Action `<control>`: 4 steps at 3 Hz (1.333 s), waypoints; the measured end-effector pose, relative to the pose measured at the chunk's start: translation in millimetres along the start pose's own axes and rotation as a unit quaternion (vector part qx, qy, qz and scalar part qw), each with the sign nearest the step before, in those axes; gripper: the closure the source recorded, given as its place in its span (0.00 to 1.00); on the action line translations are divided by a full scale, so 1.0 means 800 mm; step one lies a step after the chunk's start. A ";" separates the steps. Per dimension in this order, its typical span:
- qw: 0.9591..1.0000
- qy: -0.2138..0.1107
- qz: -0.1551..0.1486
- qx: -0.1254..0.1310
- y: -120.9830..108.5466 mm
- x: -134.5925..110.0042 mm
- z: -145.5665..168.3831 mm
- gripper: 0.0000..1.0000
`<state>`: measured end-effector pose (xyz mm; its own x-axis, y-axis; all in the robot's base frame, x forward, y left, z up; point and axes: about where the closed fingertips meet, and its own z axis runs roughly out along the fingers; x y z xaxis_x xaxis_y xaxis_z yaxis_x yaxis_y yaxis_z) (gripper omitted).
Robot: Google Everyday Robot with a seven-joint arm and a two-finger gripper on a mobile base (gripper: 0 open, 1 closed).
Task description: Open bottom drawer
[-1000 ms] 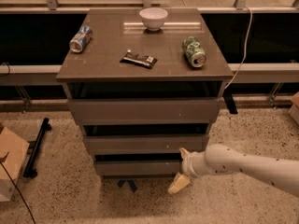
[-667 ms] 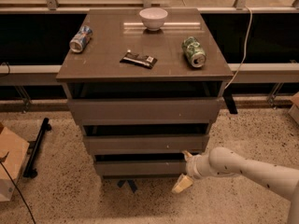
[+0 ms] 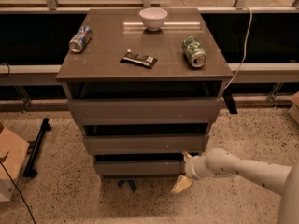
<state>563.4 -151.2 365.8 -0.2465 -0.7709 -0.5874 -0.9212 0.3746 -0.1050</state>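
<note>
The grey cabinet [image 3: 145, 108] has three drawers, each one standing slightly out. The bottom drawer [image 3: 138, 167] is the lowest front, just above the floor. My gripper [image 3: 184, 171] is at that drawer's right end, on a white arm [image 3: 243, 168] coming in from the right. One fingertip [image 3: 186, 156] sits at the top edge of the drawer front. The other finger [image 3: 181, 185] points down below the front. The fingers are spread apart and straddle the end of the drawer front.
On the cabinet top lie a white bowl [image 3: 153, 17], a blue can [image 3: 80, 38], a green can [image 3: 194, 51] and a dark snack bar [image 3: 138, 59]. A cardboard box [image 3: 10, 166] and a black stand [image 3: 36, 147] are on the floor at left. A cable [image 3: 240, 55] hangs at right.
The arm has shifted slightly at the drawer's right end. The gripper stays in about the same place. The bottom drawer has not visibly moved.
</note>
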 end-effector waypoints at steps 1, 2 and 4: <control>1.000 0.009 -0.013 0.014 -0.005 0.017 0.017 0.00; 0.999 0.010 -0.023 0.023 -0.014 0.036 0.035 0.00; 1.000 0.005 -0.021 0.021 -0.040 0.066 0.082 0.00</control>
<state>599.7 -170.6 285.6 -0.2102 -0.7918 -0.5735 -0.9176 0.3622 -0.1636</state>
